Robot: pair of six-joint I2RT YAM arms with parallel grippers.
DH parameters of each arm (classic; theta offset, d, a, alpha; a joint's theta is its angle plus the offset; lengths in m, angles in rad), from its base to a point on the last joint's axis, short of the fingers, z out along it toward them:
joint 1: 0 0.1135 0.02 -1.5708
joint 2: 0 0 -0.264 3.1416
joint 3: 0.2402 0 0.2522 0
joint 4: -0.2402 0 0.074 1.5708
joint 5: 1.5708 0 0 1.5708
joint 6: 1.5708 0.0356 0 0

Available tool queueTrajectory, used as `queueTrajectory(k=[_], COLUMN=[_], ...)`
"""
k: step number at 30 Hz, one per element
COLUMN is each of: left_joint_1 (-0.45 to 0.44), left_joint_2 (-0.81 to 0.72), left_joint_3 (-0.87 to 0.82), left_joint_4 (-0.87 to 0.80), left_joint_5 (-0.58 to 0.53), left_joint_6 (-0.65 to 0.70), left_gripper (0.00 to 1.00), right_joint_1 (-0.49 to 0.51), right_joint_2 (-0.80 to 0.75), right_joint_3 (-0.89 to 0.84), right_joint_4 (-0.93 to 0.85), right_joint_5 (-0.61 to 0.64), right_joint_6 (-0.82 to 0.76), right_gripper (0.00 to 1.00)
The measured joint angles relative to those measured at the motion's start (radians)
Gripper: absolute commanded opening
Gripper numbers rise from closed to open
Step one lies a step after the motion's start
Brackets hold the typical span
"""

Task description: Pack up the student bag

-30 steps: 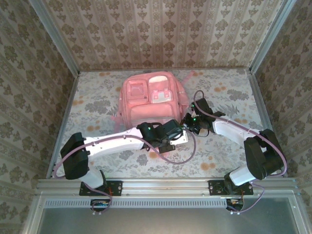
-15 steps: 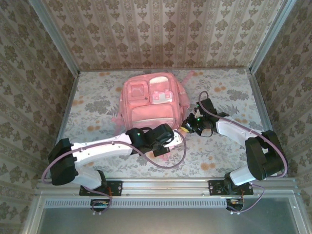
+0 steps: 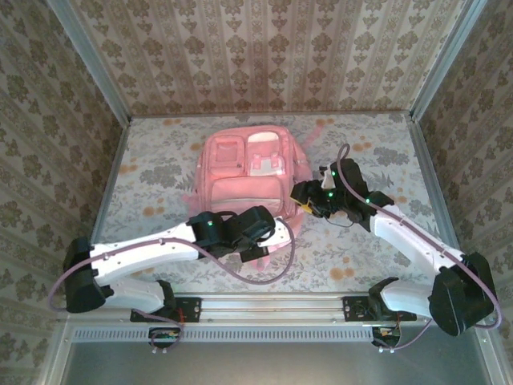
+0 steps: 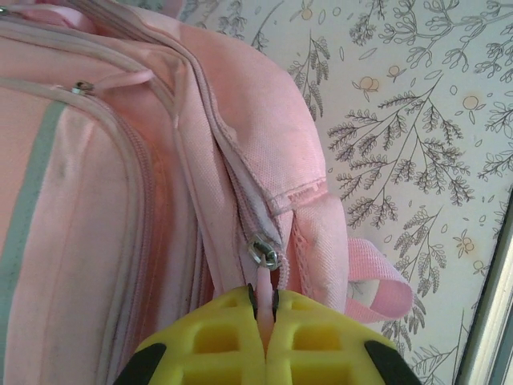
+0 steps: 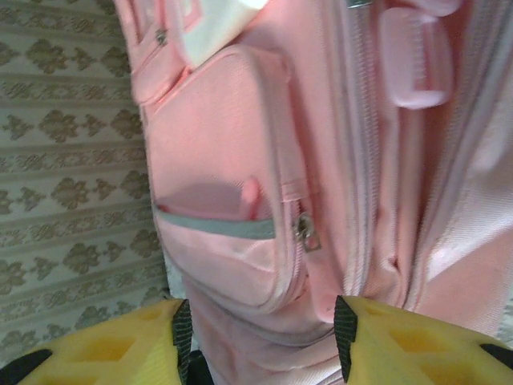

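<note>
The student bag (image 3: 244,172) lies flat mid-table (image 3: 385,144). The left gripper (image 4: 263,321) has its jaws clamped on a zip pull (image 4: 263,255), presumably to draw the zip. The right gripper (image 5: 260,321) is beside the bag, jaws apart, apparently empty.

Top external: fixed high, above and behind arm bases (image 3: 164,305), tilted down and forward over whole worktop (image 3: 160,160) to far wall (image 3: 264,56); distant, wide.
Left wrist: pressed close to student bag (image 4: 120,200) at side zip, looking past own yellow jaws at frame bottom; worktop print beyond.
Right wrist: close over bag's front pockets, own jaws at bottom corners, patterned wall (image 5: 64,120) at frame left.
Shared by all three: bag. Shared by top and left wrist: worktop print.
</note>
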Motion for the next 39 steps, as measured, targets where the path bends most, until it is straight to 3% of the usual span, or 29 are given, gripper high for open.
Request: queueTrajectory(k=[7, 13, 19, 22, 27, 28, 34, 38, 39], left_joint_1=[0.0, -0.008, -0.012, -0.012, 0.005, 0.015, 0.112, 0.148, 0.151], left_joint_2=[-0.035, -0.056, -0.103, -0.127, -0.128, -0.127, -0.094, -0.054, -0.043], left_joint_3=[-0.024, -0.079, -0.117, -0.133, -0.148, -0.148, -0.148, -0.133, -0.128], left_joint_4=[-0.008, -0.013, -0.029, -0.035, -0.032, -0.031, 0.03, 0.069, 0.079], left_joint_5=[0.008, 0.036, 0.043, 0.041, 0.019, 0.015, 0.027, 0.035, 0.036], left_joint_6=[0.001, 0.0, 0.001, 0.003, 0.029, 0.034, 0.067, 0.086, 0.089], left_gripper=[0.0, 0.0, 0.0, 0.0, 0.0, 0.0, 0.0, 0.0, 0.0], right_joint_1=[0.056, 0.054, 0.054, 0.054, 0.06, 0.055, -0.036, -0.106, -0.124], right_joint_2=[0.065, 0.268, 0.483, 0.594, 0.669, 0.669, 0.622, 0.533, 0.514], right_joint_3=[0.045, 0.299, 0.46, 0.53, 0.618, 0.616, 0.451, 0.325, 0.306], right_joint_4=[-0.1, -0.22, -0.288, -0.31, -0.278, -0.255, -0.011, 0.071, 0.072], right_joint_5=[0.08, 0.253, 0.383, 0.381, 0.331, 0.319, 0.2, 0.206, 0.21], right_joint_6=[-0.058, -0.226, -0.351, -0.394, -0.392, -0.375, -0.221, -0.154, -0.147], right_gripper=[0.66, 0.67, 0.76, 0.66, 0.03, 0.0, 0.0, 0.01, 0.16])
